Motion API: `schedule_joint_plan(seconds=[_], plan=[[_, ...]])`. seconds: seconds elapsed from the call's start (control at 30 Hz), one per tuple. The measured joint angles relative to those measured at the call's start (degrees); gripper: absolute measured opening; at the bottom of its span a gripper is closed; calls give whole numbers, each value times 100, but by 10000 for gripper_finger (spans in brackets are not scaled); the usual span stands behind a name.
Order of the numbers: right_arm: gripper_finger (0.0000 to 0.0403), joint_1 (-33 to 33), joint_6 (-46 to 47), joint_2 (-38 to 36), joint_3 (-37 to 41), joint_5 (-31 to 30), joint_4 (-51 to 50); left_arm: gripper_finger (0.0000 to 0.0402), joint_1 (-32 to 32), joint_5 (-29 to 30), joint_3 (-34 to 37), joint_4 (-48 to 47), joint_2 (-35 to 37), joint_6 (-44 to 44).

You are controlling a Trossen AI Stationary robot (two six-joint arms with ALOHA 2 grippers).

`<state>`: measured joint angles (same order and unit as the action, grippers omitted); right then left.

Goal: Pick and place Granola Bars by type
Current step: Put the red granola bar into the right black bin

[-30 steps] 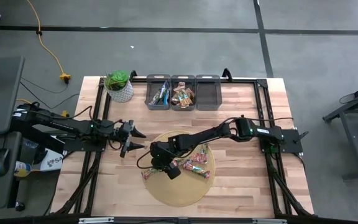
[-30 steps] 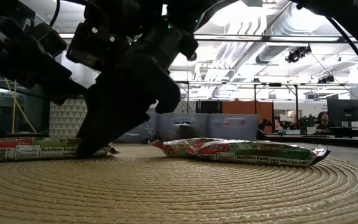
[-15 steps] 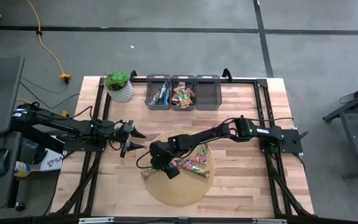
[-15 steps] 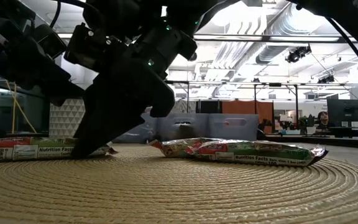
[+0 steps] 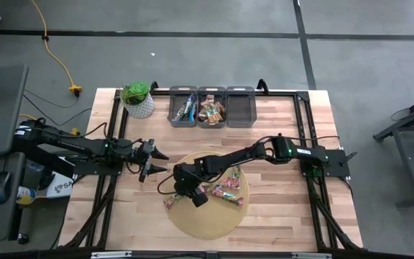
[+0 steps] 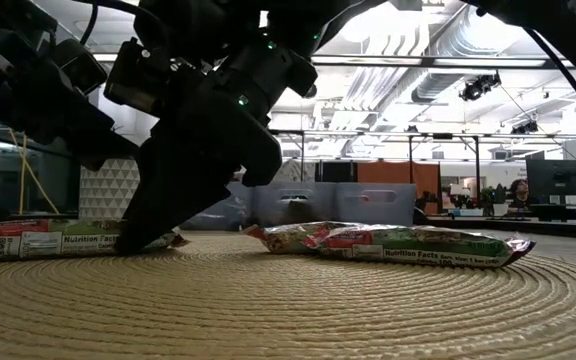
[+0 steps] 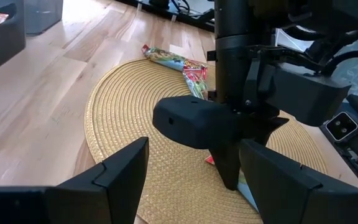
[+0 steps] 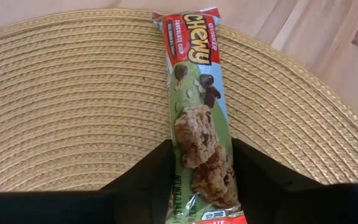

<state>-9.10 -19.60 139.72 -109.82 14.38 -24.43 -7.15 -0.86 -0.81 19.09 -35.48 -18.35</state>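
Observation:
A granola bar (image 8: 197,93) in a green and red wrapper lies flat at the left edge of the round woven mat (image 5: 207,219). Its far end reaches the mat's rim. My right gripper (image 8: 202,155) slants down over the bar's near end (image 5: 171,202) and is still part open around it. In the low view this bar (image 6: 68,240) shows under the dark gripper. More green and red bars (image 5: 223,193) rest on the mat to its right. My left gripper (image 5: 157,162) waits open above the table left of the mat. My right gripper has the bar's two long sides (image 8: 178,155) between its two fingers, near the end away from the red logo. The fingers (image 8: 260,180) come slanting down from the table's right and lie along the bar. The bar still lies flat on the mat.
Three grey bins stand at the far edge: the left one (image 5: 183,108) holds blue bars, the middle one (image 5: 211,109) brown bars, and the third (image 5: 240,108) is beside them. A potted plant (image 5: 136,99) stands at the far left.
In the low view, my right gripper has drawn its fingers in around the bar at the mat's left edge. The bar's wrapper has shifted a little there. The arm has kept its place.

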Motion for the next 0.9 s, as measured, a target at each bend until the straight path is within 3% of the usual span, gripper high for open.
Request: schedule_joint_plan(seconds=[0.4, 0.9], plan=[[105, -2, 258, -6, 0, -53, 29, 248, 0, 0, -1, 2, -1, 0], [100, -171, 679, -73, 2, -93, 379, 248, 0, 0, -1, 1, -2, 0]])
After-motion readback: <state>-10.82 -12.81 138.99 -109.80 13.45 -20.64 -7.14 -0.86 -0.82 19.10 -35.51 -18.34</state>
